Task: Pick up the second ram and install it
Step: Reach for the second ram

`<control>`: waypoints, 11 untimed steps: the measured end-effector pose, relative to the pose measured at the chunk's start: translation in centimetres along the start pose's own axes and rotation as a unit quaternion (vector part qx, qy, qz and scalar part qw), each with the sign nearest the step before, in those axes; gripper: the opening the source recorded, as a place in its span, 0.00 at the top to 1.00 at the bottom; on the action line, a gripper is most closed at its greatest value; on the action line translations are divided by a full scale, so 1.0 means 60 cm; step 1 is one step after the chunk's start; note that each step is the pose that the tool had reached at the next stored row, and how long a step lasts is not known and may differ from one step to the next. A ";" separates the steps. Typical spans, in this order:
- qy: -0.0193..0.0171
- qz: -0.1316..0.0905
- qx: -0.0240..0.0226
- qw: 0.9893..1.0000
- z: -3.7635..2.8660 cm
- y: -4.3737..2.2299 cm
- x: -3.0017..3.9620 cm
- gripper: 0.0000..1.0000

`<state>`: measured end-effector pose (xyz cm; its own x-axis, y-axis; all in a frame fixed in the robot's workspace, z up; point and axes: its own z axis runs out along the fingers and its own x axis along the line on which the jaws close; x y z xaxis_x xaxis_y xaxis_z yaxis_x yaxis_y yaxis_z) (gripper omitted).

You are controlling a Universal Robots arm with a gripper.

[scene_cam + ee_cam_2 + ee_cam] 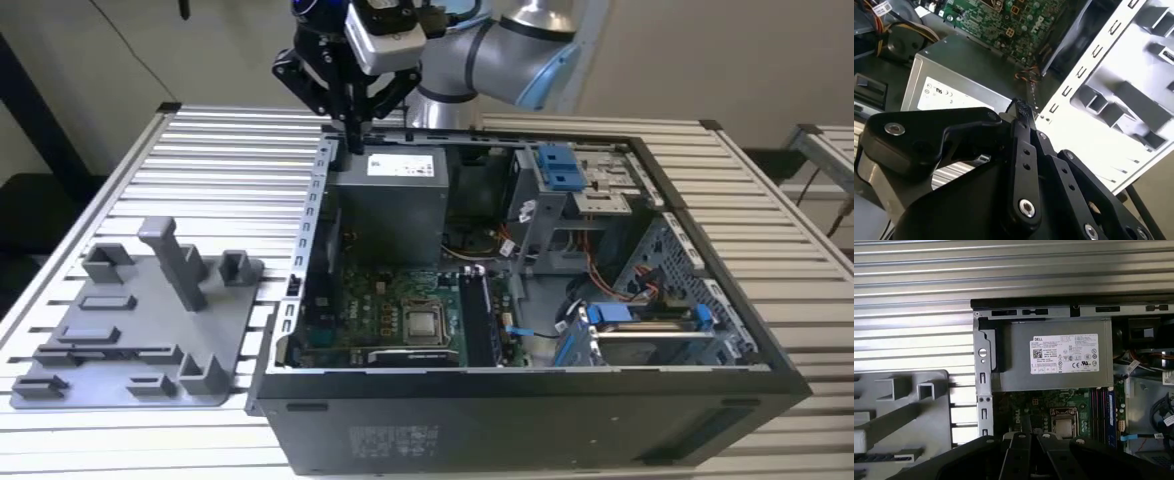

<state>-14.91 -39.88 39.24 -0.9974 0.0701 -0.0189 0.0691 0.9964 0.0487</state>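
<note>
On the exterior view's left, a grey holder tray (227, 340) lies on the slatted metal surface (200, 170). The second ram (110, 352) looks to be the long dark strip lying flat in a slot at the near part of this tray. On the exterior view's right stands the open computer case (534, 400). Inside it are a grey power box (387, 200) at the far side and a green board (387, 310) with a square silver chip (424, 322) nearer. The black pincer (358, 145) hangs over the far left corner of the case, pointing down. It is well apart from the ram.

In the second wrist view, the pincer (1021, 107) is clenched, with its tips pressed together and nothing to be seen between them. Past it are the power box (954, 65), the green board (1004, 20) and the bright holder tray (1114, 100).

In the first wrist view, the pincer (1026, 424) sits over the green board (1024, 405), near the silver chip (1064, 422). The power box (1054, 360) is beyond it. The holder tray (904, 405) is outside the case wall, and the ram (881, 458) lies in it as a dark strip.
</note>
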 end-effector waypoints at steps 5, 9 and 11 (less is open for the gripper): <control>0.000 0.000 0.000 1.000 0.000 0.000 0.001 0.89; 0.000 0.000 0.000 1.000 0.000 0.000 0.002 0.89; 0.000 0.000 0.000 1.000 0.000 0.000 0.002 0.89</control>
<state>-15.04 -39.88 39.24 -0.9974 0.0702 -0.0189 0.0692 0.9964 0.0487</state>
